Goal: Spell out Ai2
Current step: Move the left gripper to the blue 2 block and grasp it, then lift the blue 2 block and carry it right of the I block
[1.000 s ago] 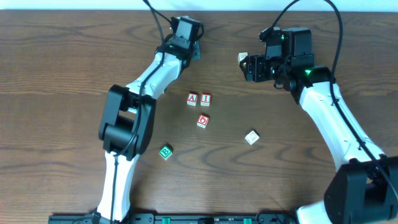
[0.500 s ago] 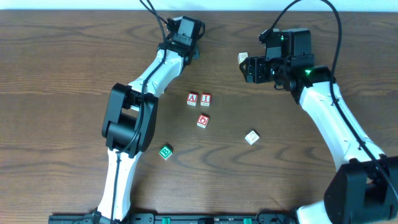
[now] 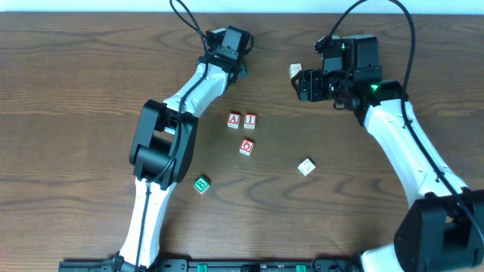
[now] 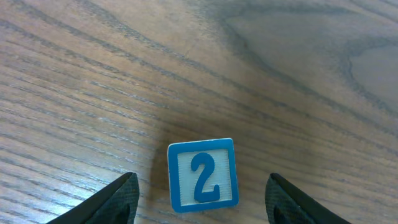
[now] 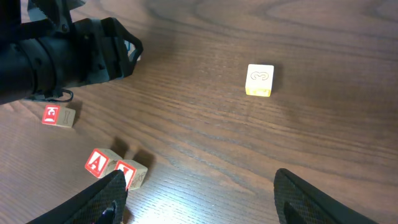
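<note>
In the left wrist view the blue 2 cube [image 4: 203, 183] rests on the wood, face up, between the fingers of my left gripper [image 4: 203, 205]. That gripper is open, with a gap on each side of the cube. From overhead the left gripper [image 3: 233, 57] is at the far middle of the table and covers the 2 cube. The red A cube [image 3: 234, 120] and the red I cube [image 3: 250, 120] stand side by side at the table's centre, also in the right wrist view as the A cube [image 5: 98, 163] and the I cube [image 5: 129, 173]. My right gripper [image 3: 301, 85] hangs open and empty.
A red O cube [image 3: 246, 146] lies just below the A and I pair. A green B cube [image 3: 201, 184] is nearer the front left. A pale cube lies apart, and another pale cube [image 3: 295, 70] marked 3 sits beside the right gripper.
My left gripper's wrist has shifted slightly to the right and its fingers have spread wider. The right arm and the cubes have stayed put.
</note>
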Controlling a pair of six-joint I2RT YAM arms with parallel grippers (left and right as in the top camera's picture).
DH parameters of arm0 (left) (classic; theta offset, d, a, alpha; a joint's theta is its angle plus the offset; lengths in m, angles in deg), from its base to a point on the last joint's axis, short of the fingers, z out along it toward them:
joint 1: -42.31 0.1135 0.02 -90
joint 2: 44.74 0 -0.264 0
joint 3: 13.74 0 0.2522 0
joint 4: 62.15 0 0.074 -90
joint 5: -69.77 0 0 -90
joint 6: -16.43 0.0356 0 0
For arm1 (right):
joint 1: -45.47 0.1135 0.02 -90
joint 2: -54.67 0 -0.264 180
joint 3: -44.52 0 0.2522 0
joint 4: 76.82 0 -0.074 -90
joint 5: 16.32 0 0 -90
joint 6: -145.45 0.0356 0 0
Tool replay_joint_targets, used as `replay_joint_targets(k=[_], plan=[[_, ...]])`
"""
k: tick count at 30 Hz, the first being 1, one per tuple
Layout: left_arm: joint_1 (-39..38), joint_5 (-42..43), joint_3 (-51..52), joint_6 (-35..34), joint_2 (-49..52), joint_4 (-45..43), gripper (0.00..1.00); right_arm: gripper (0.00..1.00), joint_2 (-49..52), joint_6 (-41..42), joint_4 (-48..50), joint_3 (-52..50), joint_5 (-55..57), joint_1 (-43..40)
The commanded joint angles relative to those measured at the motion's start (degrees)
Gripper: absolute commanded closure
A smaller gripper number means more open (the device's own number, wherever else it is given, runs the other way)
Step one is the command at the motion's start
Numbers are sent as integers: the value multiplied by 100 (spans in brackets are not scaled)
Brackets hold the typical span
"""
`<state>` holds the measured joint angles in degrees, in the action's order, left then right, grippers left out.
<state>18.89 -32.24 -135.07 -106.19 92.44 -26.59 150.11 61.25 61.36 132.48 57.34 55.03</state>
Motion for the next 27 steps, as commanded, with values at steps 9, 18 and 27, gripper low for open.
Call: replay_joint_targets(k=[9,18,27], plan=[[26,-17,-120,-107,234,-144,37,25,7,-76,-26,114,-59,-22],[92,-15,-120,-111,317,-177,39,25,-55,-79,-120,125,-63,-76],[101,4,-120,-129,317,-236,51,26,-72,-142,-133,125,-61,-94]])
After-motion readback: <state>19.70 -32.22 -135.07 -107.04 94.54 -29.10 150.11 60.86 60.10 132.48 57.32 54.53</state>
